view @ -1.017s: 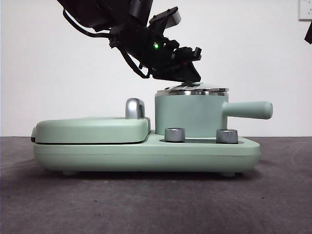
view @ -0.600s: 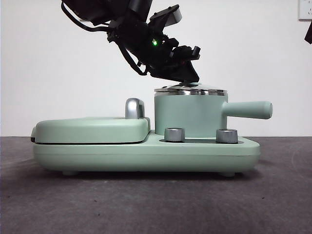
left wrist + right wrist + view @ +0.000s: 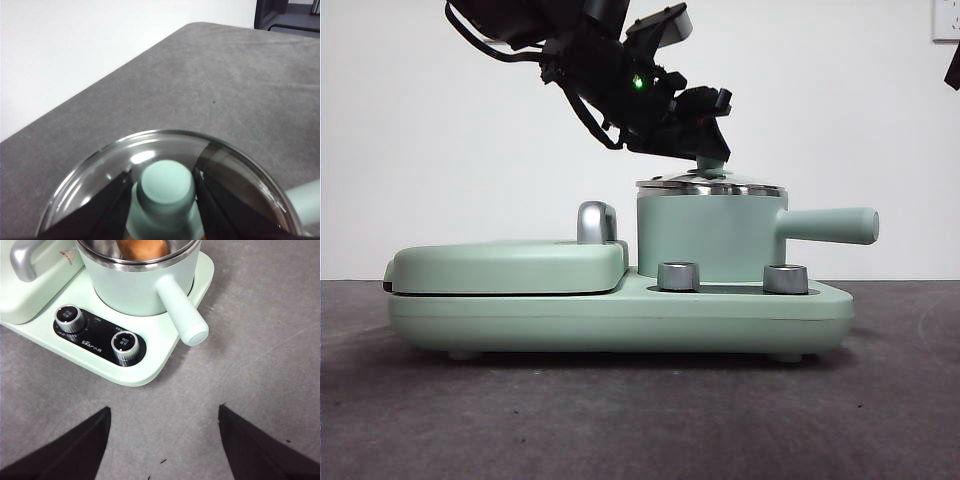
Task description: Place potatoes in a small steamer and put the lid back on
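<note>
The mint-green cooker base (image 3: 620, 315) sits square on the grey bench (image 3: 640, 420), and its flat hinged griddle cover (image 3: 505, 265) lies closed beside the pot, with a steel handle (image 3: 597, 222) standing up between the two. Two steel dials (image 3: 70, 317) sit on the dark control panel at the front of the base, just below the small steamer (image 3: 710, 235). The steamer's straight side handle (image 3: 830, 225) juts out over the end of the base, well clear of everything.

Up top, the left end effector (image 3: 712, 150) reaches in from high on the side, dark and tilted, right over the pot. The lid (image 3: 710, 186) lies flat on the steamer's steel rim. In the left wrist view the two black jaws stand on either side of the small mint knob (image 3: 165, 187), close against it; there seems to be a thin sliver of gap on each side, so whether they are pinching it or just loose around it, I cannot tell.

The right end effector (image 3: 165, 440) waits off to the side above bare bench, jaws spread wide and holding nothing. From its camera the potatoes (image 3: 142, 247) show as an orange-brown lump inside the steamer (image 3: 135, 275), down within the shiny rim.
</note>
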Robot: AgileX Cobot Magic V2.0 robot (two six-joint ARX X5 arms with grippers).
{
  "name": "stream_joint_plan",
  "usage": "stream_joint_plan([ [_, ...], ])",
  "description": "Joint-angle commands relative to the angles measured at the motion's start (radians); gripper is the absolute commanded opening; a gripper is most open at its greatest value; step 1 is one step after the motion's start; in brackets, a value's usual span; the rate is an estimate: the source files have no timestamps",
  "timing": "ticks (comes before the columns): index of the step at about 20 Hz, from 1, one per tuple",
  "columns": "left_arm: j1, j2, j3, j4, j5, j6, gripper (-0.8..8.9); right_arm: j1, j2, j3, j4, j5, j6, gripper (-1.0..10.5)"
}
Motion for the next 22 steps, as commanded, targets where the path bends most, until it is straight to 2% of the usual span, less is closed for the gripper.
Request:
stream_joint_plan([
  [1, -0.01, -0.018, 0.019, 0.009, -0.001, -0.016, 2.55, 0.005, 0.006, 0.005, 0.003, 0.0, -0.011, 3.4],
  [4, -0.006, -0.07, 0.019, -0.051, 0.001, -0.122, 2.53, 0.005, 0.006, 0.005, 0.003, 0.0, -0.011, 3.4],
  [8, 0.051, -0.166, 0.019, -0.238, 0.153, -0.332, 2.49, 0.005, 0.006, 0.005, -0.003, -0.002, -0.011, 3.4],
  [12, 0.106, -0.236, -0.006, -0.409, 0.193, -0.358, 2.48, 0.005, 0.006, 0.005, -0.011, -0.033, -0.006, 3.4],
  [15, 0.127, -0.319, -0.107, -0.4, 0.193, -0.373, 2.49, 0.005, 0.006, 0.005, -0.011, -0.058, -0.003, 3.4],
  [22, 0.139, -0.608, -0.492, -0.262, 0.19, -0.46, 2.48, 0.016, 0.008, 0.005, -0.009, -0.057, -0.004, 3.4],
])
